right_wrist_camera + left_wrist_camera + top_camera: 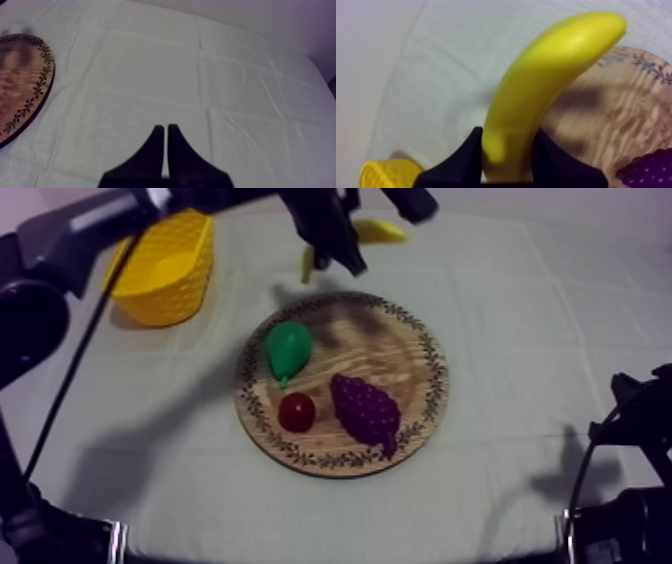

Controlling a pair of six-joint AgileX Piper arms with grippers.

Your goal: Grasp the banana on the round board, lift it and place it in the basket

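My left gripper [338, 256] hangs in the air behind the round wooden board [410, 403], shut on the yellow banana [381, 230]. In the left wrist view the banana [546, 85] stands up between the two black fingers [461, 160], above the cloth, with the board [616, 120] beside it. The yellow basket [168, 266] stands at the back left of the table, to the left of the gripper; a corner of the basket [386, 174] appears left of the fingers. My right gripper [165, 131] is shut on nothing, low at the right, over bare cloth.
On the board lie a green pear [288, 348], a small red fruit [296, 411] and a purple bunch of grapes [366, 410]. The board's rim [35, 95] lies well off from the right gripper. Open cloth stretches right of the board.
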